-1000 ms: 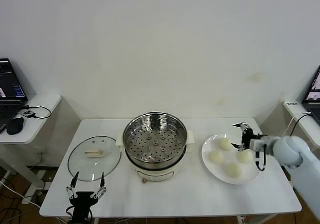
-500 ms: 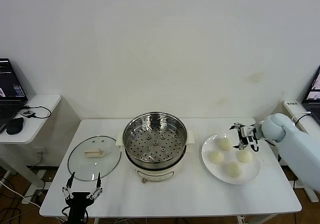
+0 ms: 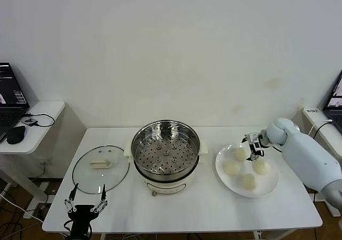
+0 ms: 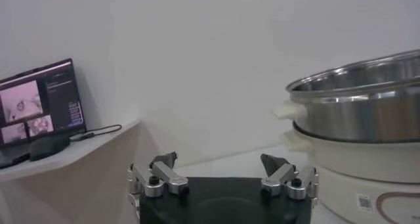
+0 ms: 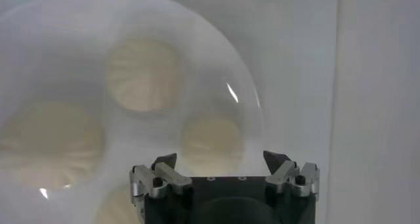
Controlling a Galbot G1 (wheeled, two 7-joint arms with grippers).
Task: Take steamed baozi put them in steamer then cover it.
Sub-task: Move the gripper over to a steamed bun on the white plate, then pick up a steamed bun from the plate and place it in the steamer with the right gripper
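Four cream-white baozi lie on a white plate [image 3: 270, 182] at the right: one far [image 3: 240, 153], one left [image 3: 231, 168], one right [image 3: 261, 167], one near [image 3: 249, 181]. My right gripper [image 3: 253, 145] hovers open over the plate's far side, between the far and right buns, holding nothing. In the right wrist view it [image 5: 220, 161] hangs above the baozi [image 5: 213, 140], with more buns beyond [image 5: 144, 73]. The steel steamer [image 3: 165, 155] stands uncovered at the table's middle, its perforated tray bare. My left gripper [image 3: 84, 201] is open and empty at the front left edge.
The glass lid [image 3: 100, 168] with a cream handle lies flat left of the steamer. The left wrist view shows the steamer's side [image 4: 361, 107] and my left gripper [image 4: 220, 163]. A side table with a laptop [image 3: 10, 98] stands at far left; another desk at far right.
My right gripper has moved left and back across the plate, and its arm has swung up behind it. My left gripper has shifted a little to the left.
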